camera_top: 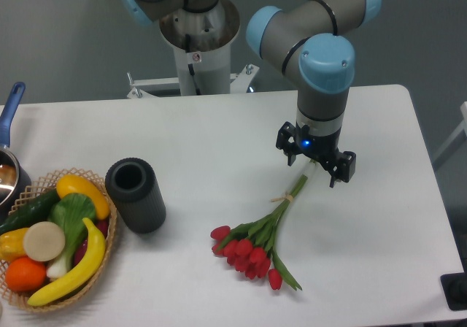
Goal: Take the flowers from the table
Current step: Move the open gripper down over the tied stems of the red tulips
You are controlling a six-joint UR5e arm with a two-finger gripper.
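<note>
We are at the approach step: our end effector [314,164] hovers above the stem ends at the flowers' [257,245] one o'clock tip, fingers spread, so next we lower, close and lift off the desk [219,137].

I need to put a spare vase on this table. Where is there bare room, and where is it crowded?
Bare: the table stretch behind the black cylinder, and the right side past the hand. The near strip between cylinder and flowers is also free. Crowded: the left edge, with fruit basket and pot.
</note>
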